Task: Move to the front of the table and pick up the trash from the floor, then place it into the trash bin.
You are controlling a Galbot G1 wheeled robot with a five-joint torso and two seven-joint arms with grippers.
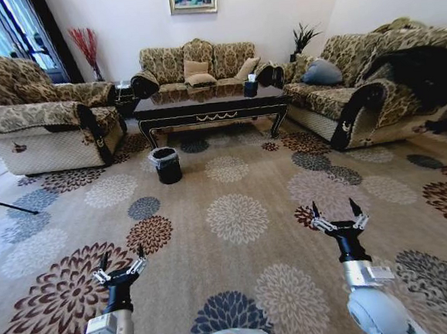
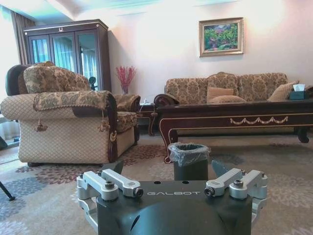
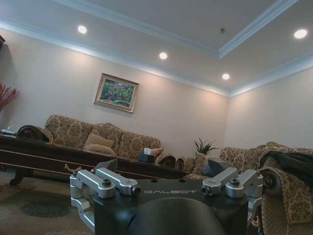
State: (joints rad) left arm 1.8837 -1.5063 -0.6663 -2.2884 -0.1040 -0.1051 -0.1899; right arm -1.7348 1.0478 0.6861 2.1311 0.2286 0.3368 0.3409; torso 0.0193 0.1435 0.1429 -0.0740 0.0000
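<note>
Here both grippers spread wide; all three views show floor

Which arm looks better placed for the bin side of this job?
Left, probably. The trash bin stands left of centre by the table, on the side of the left claw, which is open. The right claw, also open, hangs farther right.

head: high, downward, far | wrists: low, forward | shared: table
</note>
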